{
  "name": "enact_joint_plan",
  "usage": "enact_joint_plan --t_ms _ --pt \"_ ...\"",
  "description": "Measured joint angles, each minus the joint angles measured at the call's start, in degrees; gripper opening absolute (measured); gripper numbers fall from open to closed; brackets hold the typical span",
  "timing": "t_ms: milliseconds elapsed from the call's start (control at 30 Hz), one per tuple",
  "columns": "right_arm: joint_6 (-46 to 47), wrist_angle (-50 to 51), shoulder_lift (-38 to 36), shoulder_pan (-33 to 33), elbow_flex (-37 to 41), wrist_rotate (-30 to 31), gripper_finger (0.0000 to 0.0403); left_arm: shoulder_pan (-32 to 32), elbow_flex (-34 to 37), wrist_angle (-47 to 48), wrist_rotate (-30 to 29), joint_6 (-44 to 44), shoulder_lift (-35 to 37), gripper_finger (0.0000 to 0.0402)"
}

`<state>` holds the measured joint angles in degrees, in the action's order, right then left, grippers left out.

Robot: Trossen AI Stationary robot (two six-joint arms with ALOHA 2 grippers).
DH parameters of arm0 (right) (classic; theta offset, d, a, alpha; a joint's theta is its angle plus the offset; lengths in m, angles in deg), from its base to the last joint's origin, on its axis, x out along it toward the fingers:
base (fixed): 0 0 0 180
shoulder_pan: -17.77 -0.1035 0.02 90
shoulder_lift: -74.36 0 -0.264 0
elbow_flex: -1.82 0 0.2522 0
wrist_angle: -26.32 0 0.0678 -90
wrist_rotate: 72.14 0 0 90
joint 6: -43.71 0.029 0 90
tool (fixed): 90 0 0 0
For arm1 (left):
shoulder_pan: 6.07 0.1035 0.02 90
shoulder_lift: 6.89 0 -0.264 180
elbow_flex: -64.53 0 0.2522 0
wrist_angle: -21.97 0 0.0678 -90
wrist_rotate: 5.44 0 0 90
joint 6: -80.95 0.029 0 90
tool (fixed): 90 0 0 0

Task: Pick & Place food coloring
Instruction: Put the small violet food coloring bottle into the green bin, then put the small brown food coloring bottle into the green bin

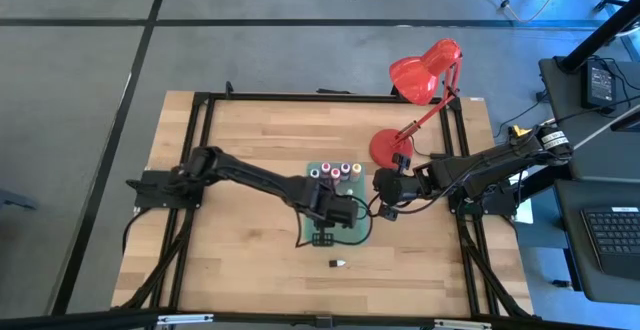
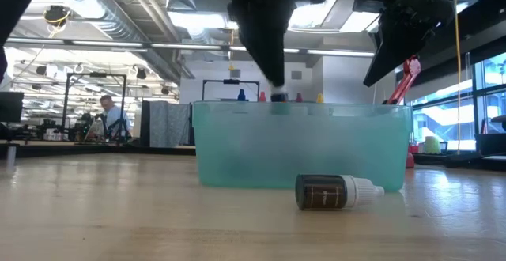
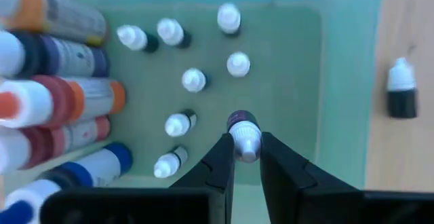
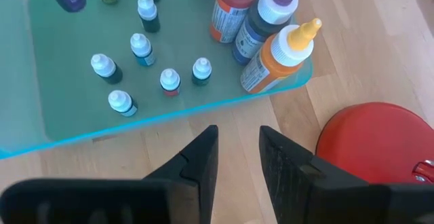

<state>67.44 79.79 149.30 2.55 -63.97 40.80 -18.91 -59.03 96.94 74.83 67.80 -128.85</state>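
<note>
On the wooden table (image 1: 240, 220) sits a translucent green bin (image 2: 237, 154), and the left gripper (image 3: 245, 157) is just above it, fingers pinched tight on the pale cap of a small dark bottle (image 3: 243, 130) that hangs above the bin floor. Around that one, toward eight through twelve o'clock in the wrist camera, seven more tiny food coloring bottles (image 3: 193, 80) stand apart from one another, white tops up. Larger bottles (image 4: 261, 20) with orange, red and blue trim crowd one end of the bin.

One dark bottle with a white cap (image 2: 338, 191) lies on its side on the bare wood, outside the bin, at six o'clock from it seen from overhead.

The right gripper (image 4: 237, 157) hangs just beyond the bin's edge, at three o'clock from it, fingers slightly parted and holding nothing. The red lamp base (image 4: 376, 142) is beside it.
</note>
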Motion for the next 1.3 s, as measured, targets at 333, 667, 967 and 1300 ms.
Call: enact_joint_plan --t_ms 333,667,967,1300 --pt "0.0 0.02 0.0 -0.01 0.0 -0.02 0.011 0.08 -0.04 -0.12 0.34 0.0 -3.75 0.0055" --pt "1.53 0.34 0.0 0.0 0.0 -0.07 0.011 0.35 0.1 -0.38 1.16 -0.98 -6.26 0.0058" --pt "1.53 1.1 0.0 0.0 0.0 -0.09 0.011 0.35 0.04 -1.11 0.85 -1.18 -6.72 0.007" --pt "1.5 1.17 0.0 -0.01 0.0 -0.09 0.011 0.33 0.04 -1.11 1.06 -1.14 -6.7 0.0088"
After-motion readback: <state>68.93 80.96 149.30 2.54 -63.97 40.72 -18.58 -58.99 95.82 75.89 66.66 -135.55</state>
